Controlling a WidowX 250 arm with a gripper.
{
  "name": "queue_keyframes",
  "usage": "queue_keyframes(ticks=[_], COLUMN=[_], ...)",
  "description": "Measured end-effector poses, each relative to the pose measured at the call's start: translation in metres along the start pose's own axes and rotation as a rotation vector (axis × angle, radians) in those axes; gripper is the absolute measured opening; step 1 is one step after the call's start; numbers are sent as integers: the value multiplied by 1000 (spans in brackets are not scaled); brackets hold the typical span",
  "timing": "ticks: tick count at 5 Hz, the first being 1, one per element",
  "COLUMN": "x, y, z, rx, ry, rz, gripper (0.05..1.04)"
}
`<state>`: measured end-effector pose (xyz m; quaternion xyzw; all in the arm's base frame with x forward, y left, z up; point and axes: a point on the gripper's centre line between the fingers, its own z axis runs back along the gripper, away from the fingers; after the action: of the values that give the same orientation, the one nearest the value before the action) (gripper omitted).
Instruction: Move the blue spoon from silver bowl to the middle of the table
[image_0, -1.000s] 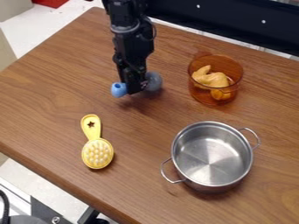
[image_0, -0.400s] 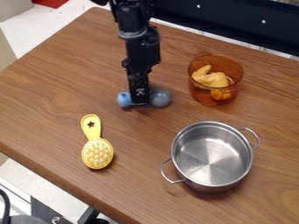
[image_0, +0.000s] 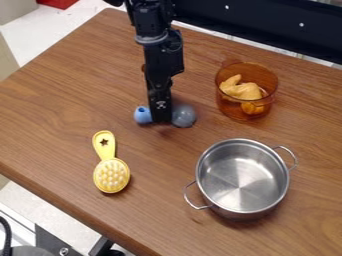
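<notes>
Pinching the blue spoon (image_0: 143, 115) crosswise between the fingertips of the black gripper (image_0: 160, 119), hanging down over the table (image_0: 60, 90) toward its far edge. Presenting the spoon's blue end at the left of the tips and its rounded grey end at the right, concealing the middle; touching the wood or hovering just over it, cannot tell which. Standing well apart, nearer the camera and to the right, with two handles: silver pot (image_0: 217, 160). Sitting right of the spoon, toward the far edge, and holding tan pieces (image_0: 242, 91): amber container (image_0: 234, 111). Lying toward the near left edge, bristles upward: yellow brush (image_0: 111, 175).
</notes>
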<state>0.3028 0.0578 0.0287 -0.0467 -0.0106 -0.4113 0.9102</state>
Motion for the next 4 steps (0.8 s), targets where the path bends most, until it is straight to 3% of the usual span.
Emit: queue_keyframes(ticks=[2,3,4], x=[2,3,4], y=[-2,-3,-2], z=[4,15,37], rx=[-23,-62,-41], ry=[5,12,-49], rz=[197,320,441], gripper=[999,999,999])
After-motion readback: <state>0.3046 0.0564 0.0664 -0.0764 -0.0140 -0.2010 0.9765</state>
